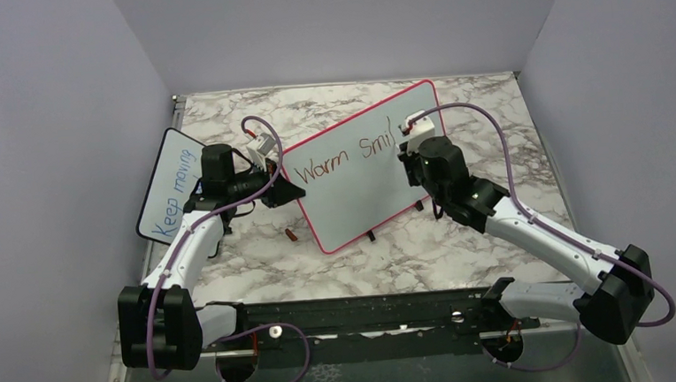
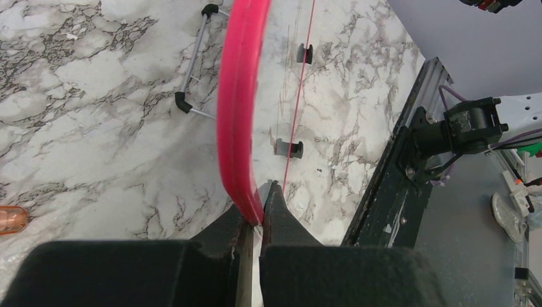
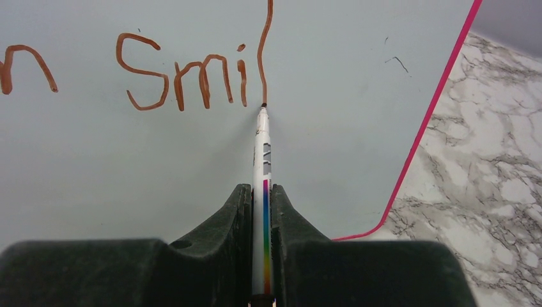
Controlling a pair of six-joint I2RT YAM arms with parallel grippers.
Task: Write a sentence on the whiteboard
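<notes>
The whiteboard (image 1: 360, 176) with a thin pink-red frame stands tilted on small black feet mid-table. The sentence (image 1: 337, 158) on it reads "Warm Smil" in red-brown marker; the right wrist view shows "Smil" (image 3: 185, 73). My right gripper (image 3: 263, 195) is shut on a white marker (image 3: 263, 144) with a rainbow stripe, and its tip touches the board at the foot of the "l". In the top view that gripper (image 1: 409, 142) sits at the board's upper right. My left gripper (image 2: 255, 211) is shut on the whiteboard's pink-red frame (image 2: 236, 109), at its left edge (image 1: 288, 192).
A smaller black-framed board (image 1: 170, 185) with blue writing "Keep moving" stands at the left behind my left arm. A small reddish-brown cap (image 1: 292, 235) lies on the marble table (image 1: 462, 245) near the whiteboard's lower left corner. Grey walls close in on both sides.
</notes>
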